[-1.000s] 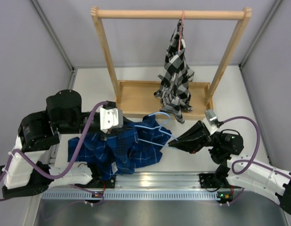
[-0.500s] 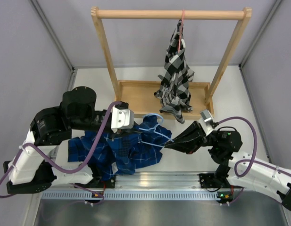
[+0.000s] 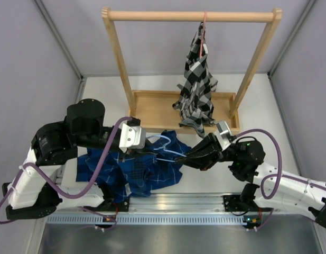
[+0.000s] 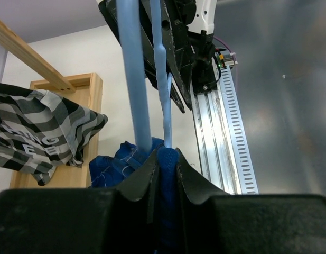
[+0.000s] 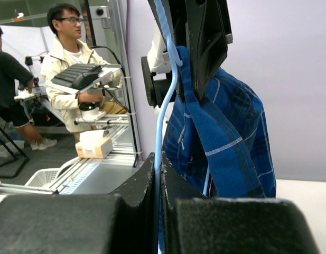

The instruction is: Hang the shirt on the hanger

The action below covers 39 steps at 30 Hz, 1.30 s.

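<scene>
The dark blue plaid shirt [image 3: 132, 170] lies bunched on the table in front of the left arm. My left gripper [image 3: 145, 150] is shut on a fold of the shirt [image 4: 168, 159] and holds it up, with the light-blue hanger [image 4: 136, 79] rising just past its fingertips. My right gripper [image 3: 184, 160] is shut on the hanger's wire [image 5: 158, 143] and holds the hanger [image 3: 168, 154] against the lifted fabric. In the right wrist view the shirt [image 5: 226, 132] hangs beside the wire, under the left gripper. Most of the hanger's triangle is hidden in the cloth.
A wooden rack [image 3: 120, 63] with a base tray [image 3: 152, 108] stands at the back. A black-and-white checked shirt [image 3: 197, 90] hangs from its bar on a pink hanger [image 3: 204, 21]. A metal rail [image 3: 168, 203] runs along the near edge. Grey walls close both sides.
My right gripper has moved left with the hanger, toward the left gripper. My left gripper has shifted right with its fold of shirt, so the hanger's wire now lies closer in the cloth.
</scene>
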### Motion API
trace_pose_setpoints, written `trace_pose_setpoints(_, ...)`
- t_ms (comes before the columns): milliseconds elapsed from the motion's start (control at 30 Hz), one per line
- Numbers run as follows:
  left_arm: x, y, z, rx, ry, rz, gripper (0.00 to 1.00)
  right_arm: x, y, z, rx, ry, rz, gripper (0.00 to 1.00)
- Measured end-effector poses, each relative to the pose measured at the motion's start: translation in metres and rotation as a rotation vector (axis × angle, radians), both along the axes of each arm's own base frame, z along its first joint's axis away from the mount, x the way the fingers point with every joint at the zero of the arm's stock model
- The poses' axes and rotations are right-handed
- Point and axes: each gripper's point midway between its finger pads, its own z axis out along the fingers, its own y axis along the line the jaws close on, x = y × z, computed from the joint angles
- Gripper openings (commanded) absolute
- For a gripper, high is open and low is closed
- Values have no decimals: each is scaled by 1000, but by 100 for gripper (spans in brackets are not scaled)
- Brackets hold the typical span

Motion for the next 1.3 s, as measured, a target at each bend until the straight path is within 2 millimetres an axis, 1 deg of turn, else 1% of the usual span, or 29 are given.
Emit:
trace_pose_setpoints(133, 2, -3, -8, 17, 11, -1, 20, 3, 4, -5, -18, 6, -11, 0)
trace_pose_setpoints(233, 3, -6, -13, 25, 17, -2, 20, 4, 6, -8, -33, 17, -14, 0)
trace_pose_setpoints(267, 3, -7, -15, 28, 19, -1, 16, 5, 7, -10, -39, 20, -14, 0)
trace_pose_setpoints(300, 4, -7, -17, 32, 24, 1, 0, 5, 8, -11, -44, 21, -14, 0)
trace_pose_setpoints(467, 6, -3, -18, 30, 16, 23, 0, 7, 10, -13, -47, 22, -22, 0)
trace_pose_setpoints(500, 7, -3, -18, 29, 12, 32, 0, 8, 10, -12, -47, 23, -33, 11)
trace_pose_setpoints(533, 8, -1, -17, 21, 6, 42, 0, 10, 10, -12, -49, 30, -49, 27)
trace_pose_setpoints(567, 10, -1, -19, 21, 5, 55, 0, 12, 7, -10, -43, 31, -69, 69)
trace_pose_setpoints(600, 12, 0, -21, 20, 1, 73, 0, 14, 5, -7, -35, 35, -88, 80)
trace_pose_setpoints(667, 21, 4, -24, 7, -19, 130, 0, 15, -7, 1, -11, 26, -140, 95)
trace_pose_setpoints(700, 25, 5, -24, -1, -27, 155, 0, 18, -15, 6, 1, 39, -184, 100)
trace_pose_setpoints(767, 33, 11, -21, -34, -50, 217, 0, 23, -37, 14, 31, 75, -278, 99)
trace_pose_setpoints(800, 37, 15, -19, -52, -61, 251, 0, 27, -49, 14, 42, 106, -328, 99)
trace_pose_setpoints(900, 46, 25, -5, -124, -91, 337, 0, 30, -88, 20, 119, 188, -424, 99)
trace_pose_setpoints(933, 48, 27, -1, -147, -97, 360, 0, 31, -94, 20, 130, 218, -441, 99)
trace_pose_setpoints(967, 50, 30, 4, -170, -101, 378, 0, 34, -97, 17, 128, 262, -450, 95)
trace_pose_setpoints(1000, 51, 32, 7, -187, -105, 390, 0, 37, -96, 13, 118, 296, -454, 91)
trace_pose_setpoints(1067, 53, 32, 15, -225, -111, 406, 0, 48, -82, -8, 61, 395, -447, 83)
trace_pose_setpoints(1100, 54, 32, 17, -236, -110, 413, 0, 53, -71, -23, 18, 449, -441, 74)
trace_pose_setpoints(1133, 56, 31, 18, -243, -110, 421, 0, 58, -61, -38, -16, 497, -431, 70)
trace_pose_setpoints(1167, 58, 29, 17, -249, -108, 429, 0, 64, -47, -60, -73, 558, -425, 67)
trace_pose_setpoints(1267, 68, 27, 12, -252, -102, 477, 0, 76, -20, -111, -191, 689, -423, 64)
trace_pose_setpoints(1300, 71, 26, 10, -252, -100, 493, 0, 78, -13, -125, -221, 719, -424, 64)
